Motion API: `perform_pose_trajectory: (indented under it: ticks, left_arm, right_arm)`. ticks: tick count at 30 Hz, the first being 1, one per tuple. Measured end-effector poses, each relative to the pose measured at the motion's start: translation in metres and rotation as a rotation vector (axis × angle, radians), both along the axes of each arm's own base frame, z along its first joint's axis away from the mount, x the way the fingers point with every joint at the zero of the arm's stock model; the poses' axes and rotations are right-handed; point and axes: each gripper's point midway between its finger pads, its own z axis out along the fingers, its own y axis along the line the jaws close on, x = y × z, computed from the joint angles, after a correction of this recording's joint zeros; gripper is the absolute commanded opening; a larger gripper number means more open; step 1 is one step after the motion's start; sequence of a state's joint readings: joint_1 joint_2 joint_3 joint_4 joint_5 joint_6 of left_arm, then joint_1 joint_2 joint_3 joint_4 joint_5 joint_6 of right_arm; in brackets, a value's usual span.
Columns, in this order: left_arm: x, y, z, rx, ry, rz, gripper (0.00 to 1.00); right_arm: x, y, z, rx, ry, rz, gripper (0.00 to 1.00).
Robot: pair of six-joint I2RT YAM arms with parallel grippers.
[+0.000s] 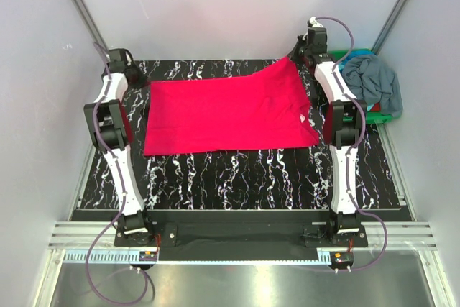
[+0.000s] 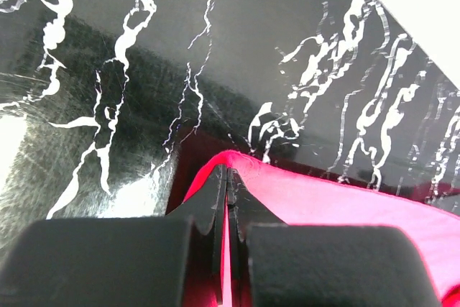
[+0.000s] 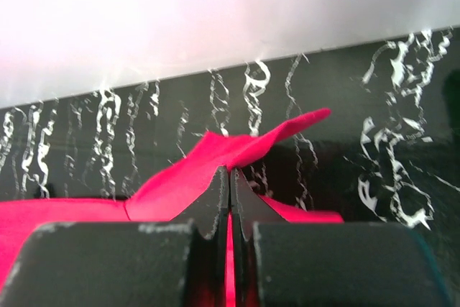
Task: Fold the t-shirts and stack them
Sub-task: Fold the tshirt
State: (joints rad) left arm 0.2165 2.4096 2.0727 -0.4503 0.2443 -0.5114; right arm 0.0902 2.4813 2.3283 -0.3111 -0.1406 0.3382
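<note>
The magenta t-shirt [image 1: 226,113] lies spread across the black marbled table [image 1: 237,177]. My left gripper [image 1: 138,77] is shut on its far left corner; in the left wrist view the closed fingertips [image 2: 228,172] pinch the magenta cloth [image 2: 338,203]. My right gripper [image 1: 296,54] is shut on the far right corner, lifted a little off the table; in the right wrist view the fingertips [image 3: 230,172] clamp the magenta cloth [image 3: 230,150], whose tip sticks out to the right. A slate grey-blue t-shirt [image 1: 374,80] lies bunched in the bin at the right. The light teal-blue t-shirt is partly visible behind it.
A green plastic bin [image 1: 384,115] stands at the far right, beside the right arm. White walls enclose the table at the back and both sides. The near half of the table shows bare marbled surface.
</note>
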Motion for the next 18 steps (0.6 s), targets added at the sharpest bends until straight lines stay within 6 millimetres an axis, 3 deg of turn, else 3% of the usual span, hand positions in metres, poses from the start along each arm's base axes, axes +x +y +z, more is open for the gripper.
perform_pose_trajectory:
  ticks: [9,14,18]
  left_arm:
    - [-0.017,0.002,0.009,0.014,-0.016,-0.019,0.0]
    - [-0.03,0.002,0.0,0.025,0.011,-0.033,0.0]
    - [-0.042,0.002,0.002,0.036,0.021,-0.043,0.0]
  right_arm:
    - [-0.017,-0.006,-0.015,-0.029,0.039,0.012,0.0]
    - [-0.039,-0.008,-0.022,-0.044,0.064,0.02,0.0]
    - [-0.058,-0.01,-0.016,-0.048,0.052,0.023,0.0]
